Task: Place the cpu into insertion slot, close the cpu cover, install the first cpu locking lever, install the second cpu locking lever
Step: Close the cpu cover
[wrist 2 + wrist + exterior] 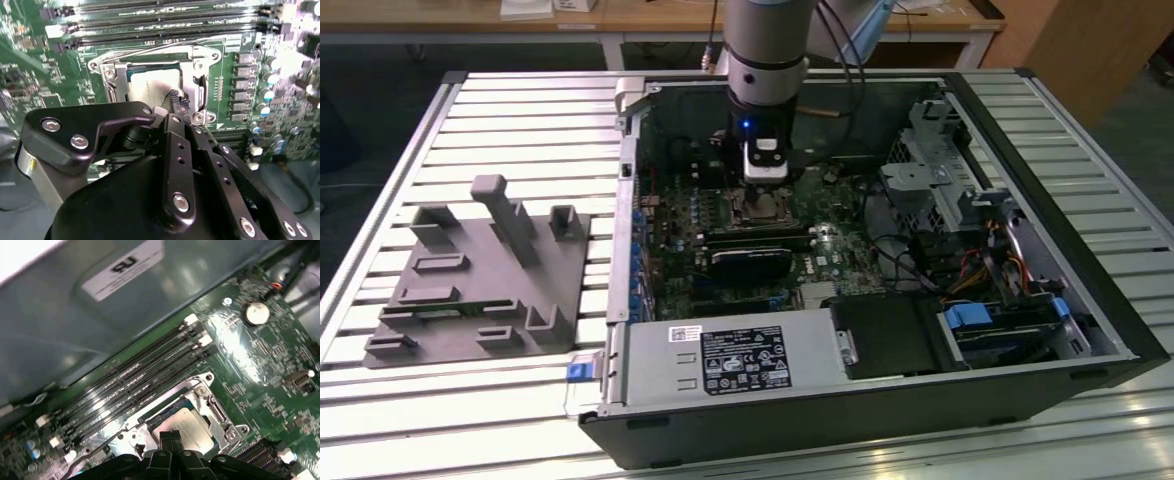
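Exterior view: arm [767, 60] vertical, pincer [766, 183] over cpu [759, 207]

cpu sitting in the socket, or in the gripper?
Yes, in the socket: in the second wrist view the cpu lies flat inside the silver socket frame, with the gripper close above it.

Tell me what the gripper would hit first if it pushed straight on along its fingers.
Most likely the cpu: in the second wrist view the gripper points at its grey top, framed by the cpu cover. How much gap remains between them is unclear.
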`<state>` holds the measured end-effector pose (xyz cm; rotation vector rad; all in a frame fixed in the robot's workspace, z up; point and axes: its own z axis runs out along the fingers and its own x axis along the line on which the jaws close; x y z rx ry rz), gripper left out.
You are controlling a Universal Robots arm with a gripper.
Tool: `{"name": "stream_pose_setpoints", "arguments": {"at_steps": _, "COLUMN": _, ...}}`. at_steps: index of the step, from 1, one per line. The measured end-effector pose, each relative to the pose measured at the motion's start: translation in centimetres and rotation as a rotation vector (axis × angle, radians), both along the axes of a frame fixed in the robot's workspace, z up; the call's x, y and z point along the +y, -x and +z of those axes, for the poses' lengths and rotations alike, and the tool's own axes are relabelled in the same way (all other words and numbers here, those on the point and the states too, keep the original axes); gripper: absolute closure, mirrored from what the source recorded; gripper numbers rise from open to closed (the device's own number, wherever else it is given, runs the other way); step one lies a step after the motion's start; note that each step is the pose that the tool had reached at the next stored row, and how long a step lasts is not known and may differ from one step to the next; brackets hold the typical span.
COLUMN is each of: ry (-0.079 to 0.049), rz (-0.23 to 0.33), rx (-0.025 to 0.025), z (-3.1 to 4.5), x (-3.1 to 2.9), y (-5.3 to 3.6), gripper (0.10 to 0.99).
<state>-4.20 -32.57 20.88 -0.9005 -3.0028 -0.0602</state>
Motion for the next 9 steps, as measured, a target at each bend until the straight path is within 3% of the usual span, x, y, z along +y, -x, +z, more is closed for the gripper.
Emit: {"name": "stream_pose_setpoints", "arguments": {"at_steps": 9, "ry": 0.0, "rz": 0.164, "rx": 0.0, "z": -0.14, "x": 0.0, "y": 0.0, "gripper": 0.98}}
